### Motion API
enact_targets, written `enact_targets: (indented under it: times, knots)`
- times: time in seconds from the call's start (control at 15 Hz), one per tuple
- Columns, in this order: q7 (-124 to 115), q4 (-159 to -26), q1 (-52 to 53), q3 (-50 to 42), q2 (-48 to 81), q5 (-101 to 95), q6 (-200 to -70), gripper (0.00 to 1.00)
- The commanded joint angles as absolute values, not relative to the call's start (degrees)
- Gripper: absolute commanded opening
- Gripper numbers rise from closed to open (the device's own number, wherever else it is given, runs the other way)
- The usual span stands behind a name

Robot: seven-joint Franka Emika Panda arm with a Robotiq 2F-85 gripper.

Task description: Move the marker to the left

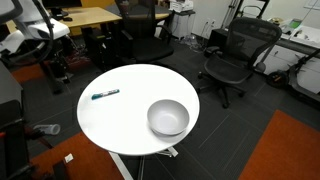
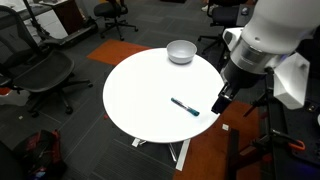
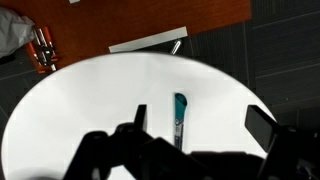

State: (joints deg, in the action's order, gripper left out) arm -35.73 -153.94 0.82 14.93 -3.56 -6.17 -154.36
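Teal-banded marker (image 3: 180,118) on white table (image 3: 80,100), beneath wide-spread tool (image 3: 200,125), silhouetted, bottom-cropped.

The marker (image 1: 105,95) is a thin dark stick with a teal-blue section. It lies flat on the white table (image 1: 130,125), close to the rim and well apart from the bowl (image 1: 168,117). In the wrist view it runs top to bottom.

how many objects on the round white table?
2: the marker near one edge, the grey bowl near the opposite edge. Whole tabletop visible, nothing hidden.
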Motion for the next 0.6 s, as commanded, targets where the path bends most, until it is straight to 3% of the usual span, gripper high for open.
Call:
enact_targets:
  times: [0.0, 0.53]
  knots:
    - [-39.0, -149.5, 1.7, 11.1, 4.2, -11.2, -157.0, 1.0]
    - [-38.1, -140.1, 8.6, 2.5, 15.6, -11.7, -156.7, 1.0]
